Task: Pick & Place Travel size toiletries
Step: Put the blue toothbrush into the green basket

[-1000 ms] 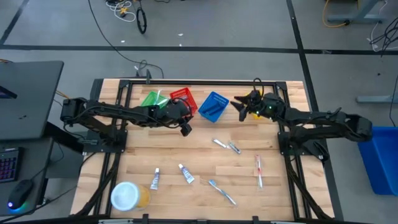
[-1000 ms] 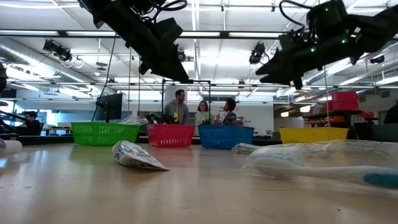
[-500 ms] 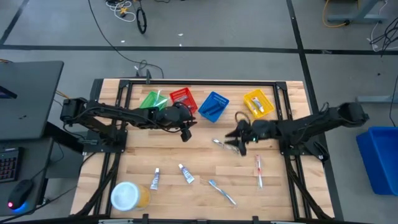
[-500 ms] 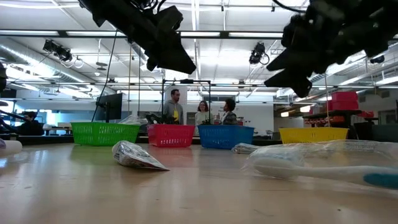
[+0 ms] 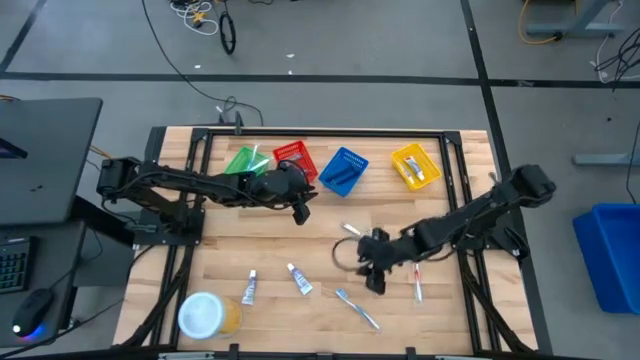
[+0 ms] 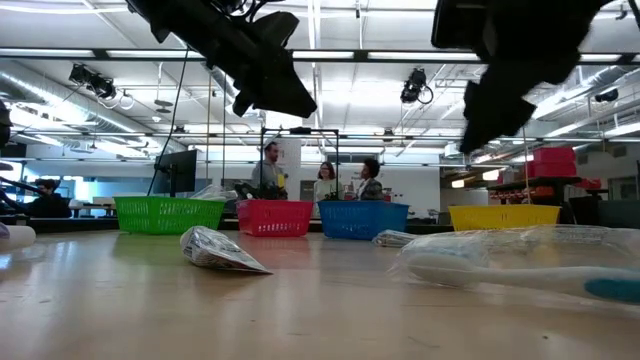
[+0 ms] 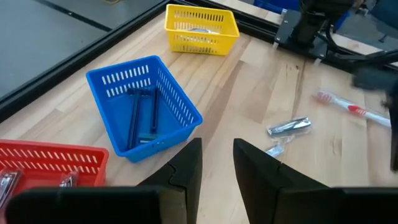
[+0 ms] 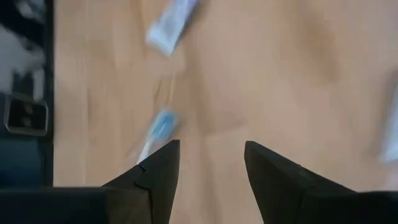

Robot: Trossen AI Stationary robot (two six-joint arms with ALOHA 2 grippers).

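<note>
Toiletries lie loose on the wood: two white tubes (image 5: 250, 288) (image 5: 300, 279), a blue toothbrush (image 5: 357, 307), a red toothbrush (image 5: 417, 277) and a wrapped silvery item (image 5: 351, 230). Dark razors (image 7: 140, 115) rest inside the blue basket (image 5: 343, 171). My right gripper (image 5: 375, 281) is moving open well above the table's middle, beside the blue toothbrush's head (image 8: 158, 127), with a tube (image 8: 171, 27) farther off. My left gripper (image 5: 298, 207) hangs open in the air near the red basket (image 5: 295, 160) and touches nothing.
Green (image 5: 245, 160), red, blue and yellow (image 5: 415, 165) baskets stand in a row along the far edge. A white-lidded yellow jar (image 5: 206, 315) sits at the near left corner. Several people stand in the room beyond the table (image 6: 325, 182).
My right gripper has swung from the far edge, by the yellow basket, toward the near edge and down over the middle of the table, now beside the blue toothbrush. The yellow basket now shows uncovered. My left gripper has shifted only slightly.
</note>
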